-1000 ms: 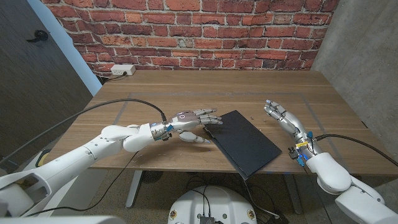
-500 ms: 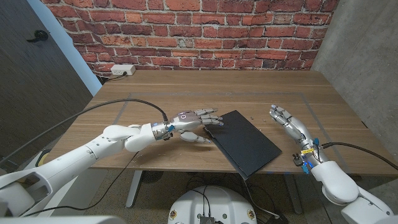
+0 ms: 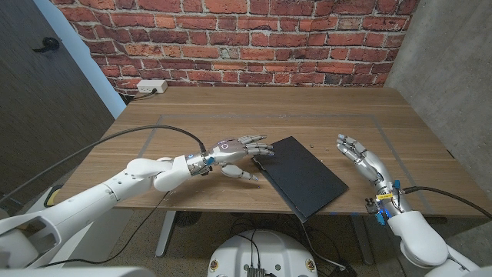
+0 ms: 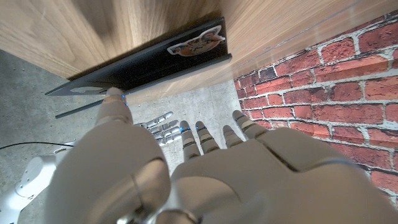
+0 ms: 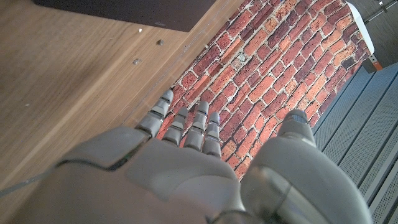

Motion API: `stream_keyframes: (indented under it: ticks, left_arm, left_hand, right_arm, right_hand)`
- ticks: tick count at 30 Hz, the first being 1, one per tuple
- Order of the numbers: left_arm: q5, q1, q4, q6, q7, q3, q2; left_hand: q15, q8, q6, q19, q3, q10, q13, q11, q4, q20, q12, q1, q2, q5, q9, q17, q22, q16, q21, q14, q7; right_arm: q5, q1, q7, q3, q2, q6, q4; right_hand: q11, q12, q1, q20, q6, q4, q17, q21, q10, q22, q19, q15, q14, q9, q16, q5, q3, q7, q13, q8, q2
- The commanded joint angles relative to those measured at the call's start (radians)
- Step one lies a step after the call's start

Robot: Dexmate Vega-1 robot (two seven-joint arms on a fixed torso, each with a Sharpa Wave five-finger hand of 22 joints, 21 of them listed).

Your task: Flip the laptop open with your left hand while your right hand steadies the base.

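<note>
Laptop [image 3: 303, 176]: black, lid slightly ajar, lay slantwise on the wooden table [image 3: 192, 115] near the front edge, between the two hands; near corner reached almost to that edge.
Base, left wrist view: carried a pale sticker [image 4: 194, 43] close to one corner.
Left hand [image 3: 241, 150]: hovered at the laptop's left edge, fingers [image 3: 260, 141] slightly apart and stretched toward the lid's far corner, thumb lower by the side edge; held nothing. Contact with the lid could not be told.
Right hand [image 3: 360, 156]: stood well apart from the laptop on the right, fingers spread and lightly curled, gripped nothing; raised above the table.
Right hand, left wrist view: seen beyond the laptop [image 4: 143, 65], fingers apart.
Table surface: faint taped rectangle [image 3: 269, 121] marked around the work area.
Backdrop: red brick wall [image 3: 231, 38]; white power strip [image 3: 153, 86] at the table's far left corner.
Left arm: black cable [image 3: 131, 134] looped above the forearm.
</note>
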Motion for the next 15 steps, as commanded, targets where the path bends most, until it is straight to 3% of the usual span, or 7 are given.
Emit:
stream_keyframes:
  ticks: [1,8,13,15]
  left_arm:
    - [0.017,0.019,0.002,0.084,0.071,-0.001,-0.003]
    - [0.021,-0.024,0.030,0.069,0.052,0.031,-0.010]
    - [0.029,-0.050,0.042,0.055,0.049,0.049,-0.016]
    - [0.030,-0.057,0.044,0.052,0.048,0.055,-0.017]
  left_hand:
    - [-0.144,0.010,0.018,0.014,0.004,0.020,0.004,-0.001,-0.001,-0.080,0.013,0.009,0.018,0.008,0.003,0.003,0.001,0.008,0.008,0.015,-0.004]
    - [-0.145,0.012,0.021,0.016,0.006,0.020,0.004,-0.002,-0.002,-0.081,0.013,0.013,0.021,0.010,0.003,0.002,0.001,0.007,0.008,0.017,-0.002]
    - [-0.144,0.011,0.020,0.017,0.005,0.020,0.004,0.002,-0.002,-0.081,0.012,0.013,0.022,0.011,0.003,0.002,0.001,0.006,0.007,0.018,-0.001]
    - [-0.142,0.011,0.018,0.017,0.005,0.020,0.004,0.001,-0.002,-0.081,0.012,0.013,0.022,0.011,0.003,0.002,0.001,0.005,0.007,0.019,0.000]
  right_arm:
    - [-0.030,-0.047,0.012,0.020,0.040,0.038,-0.002]
    - [-0.051,-0.074,0.012,0.025,0.059,0.040,-0.011]
    - [-0.073,-0.093,0.007,0.028,0.071,0.035,-0.021]
    - [-0.079,-0.099,0.004,0.031,0.077,0.032,-0.025]
  right_hand:
    - [0.002,0.007,0.014,-0.003,0.005,-0.003,0.002,0.003,0.020,0.004,0.008,-0.036,0.010,0.002,0.002,-0.003,0.001,0.014,0.002,0.000,0.001]
    - [-0.004,0.016,0.020,-0.005,0.017,-0.003,0.003,0.001,0.048,0.004,0.012,-0.040,0.023,0.002,0.003,-0.004,0.000,0.012,0.002,0.000,0.000]
    - [0.012,0.017,0.020,-0.005,0.020,0.000,0.004,0.002,0.054,0.004,0.015,-0.036,0.034,0.002,0.005,-0.004,-0.002,0.015,0.002,-0.002,0.000]
    - [0.014,0.018,0.016,0.014,0.022,0.004,0.006,0.005,0.057,0.005,0.026,-0.022,0.045,0.002,0.009,-0.005,-0.004,0.014,0.003,-0.004,0.002]
